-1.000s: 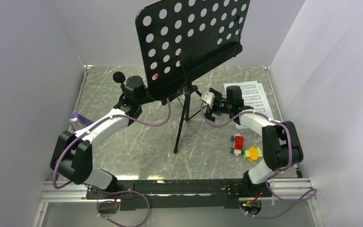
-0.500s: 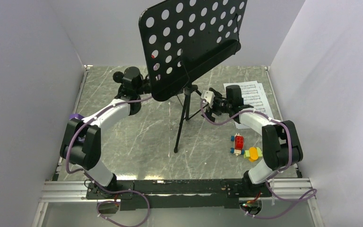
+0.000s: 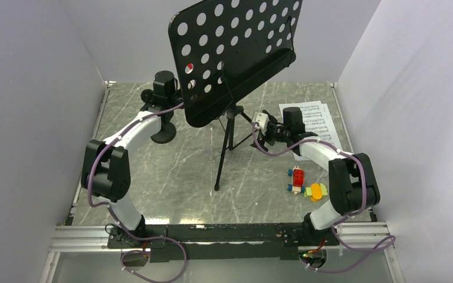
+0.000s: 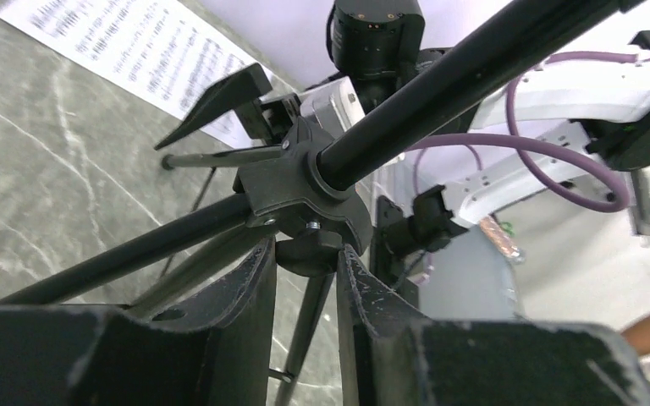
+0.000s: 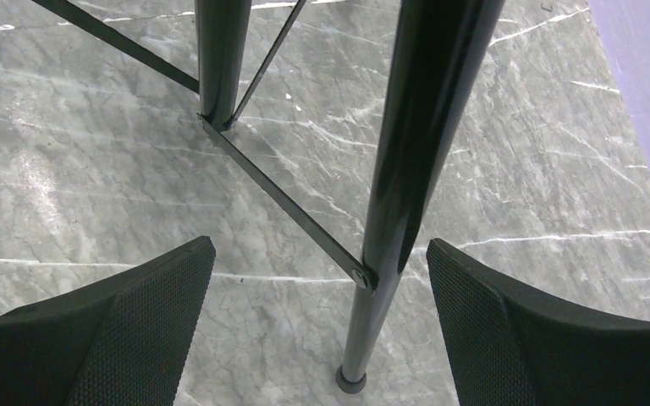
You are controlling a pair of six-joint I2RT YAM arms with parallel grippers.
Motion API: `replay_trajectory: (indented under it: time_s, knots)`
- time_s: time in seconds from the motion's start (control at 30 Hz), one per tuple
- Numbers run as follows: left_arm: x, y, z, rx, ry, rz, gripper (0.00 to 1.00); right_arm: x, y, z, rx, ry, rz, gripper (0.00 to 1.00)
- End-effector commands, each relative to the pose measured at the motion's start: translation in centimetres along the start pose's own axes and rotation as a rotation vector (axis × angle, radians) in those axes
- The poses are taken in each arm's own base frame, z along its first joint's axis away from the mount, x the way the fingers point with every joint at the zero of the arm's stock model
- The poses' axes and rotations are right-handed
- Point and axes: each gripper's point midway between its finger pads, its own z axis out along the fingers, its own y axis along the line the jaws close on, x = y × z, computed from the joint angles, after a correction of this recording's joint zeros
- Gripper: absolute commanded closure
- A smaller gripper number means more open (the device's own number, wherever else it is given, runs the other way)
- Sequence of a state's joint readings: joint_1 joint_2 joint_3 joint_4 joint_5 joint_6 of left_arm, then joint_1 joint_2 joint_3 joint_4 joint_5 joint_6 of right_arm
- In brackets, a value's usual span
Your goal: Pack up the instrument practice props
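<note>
The black music stand stands mid-table, its perforated desk [image 3: 236,47] tilted above the tripod legs [image 3: 224,153]. In the top view my left gripper is hidden behind the desk. In the left wrist view it [image 4: 306,247] is shut on the black clamp knob [image 4: 300,260] under the stand's pole collar. My right gripper [image 5: 317,254] is open around one tripod leg [image 5: 406,169] without touching it, and also shows in the top view [image 3: 258,131]. White sheet-music pages [image 3: 309,121] lie at the back right. The small microphone stand [image 3: 164,131] stands by my left arm. The metronome is out of view.
Red [image 3: 298,175] and yellow-green [image 3: 316,190] toy blocks lie at the right front, near my right arm's elbow. White walls close in the left, back and right sides. The stand's desk overhangs the back middle of the table.
My left arm has turned its gripper behind the desk and uncovered the microphone stand's base. The stand's desk has shifted slightly. The right arm has hardly moved.
</note>
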State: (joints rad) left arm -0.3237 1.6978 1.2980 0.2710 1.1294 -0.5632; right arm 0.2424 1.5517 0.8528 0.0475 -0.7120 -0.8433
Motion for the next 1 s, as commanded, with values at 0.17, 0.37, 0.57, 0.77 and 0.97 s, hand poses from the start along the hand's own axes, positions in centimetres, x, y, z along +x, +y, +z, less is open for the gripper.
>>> replay_trajectory:
  time_s: [0.17, 0.37, 0.57, 0.77, 0.97]
  knots:
    - [2.2, 0.9, -0.8, 0.179, 0.202, -0.542, 1.0, -1.4, 0.3, -0.5, 0.0, -0.058, 0.012, 0.02]
    - [2.8, 0.7, -1.0, 0.154, 0.236, -0.749, 0.84, -1.4, 0.5, -0.5, -0.002, -0.06, 0.036, 0.02]
    - [1.7, 0.0, -1.2, 0.113, 0.222, -0.871, 0.4, -1.7, 0.2, -0.6, 0.003, -0.061, 0.036, 0.02]
    - [-1.5, -0.2, -1.6, 0.085, 0.135, -0.578, 0.26, -2.0, -0.1, -0.8, 0.01, -0.055, 0.019, 0.03]
    - [-1.0, 4.7, -5.6, -0.255, 0.063, -0.361, 0.26, -2.1, -0.9, -1.4, 0.029, -0.043, 0.008, 0.02]
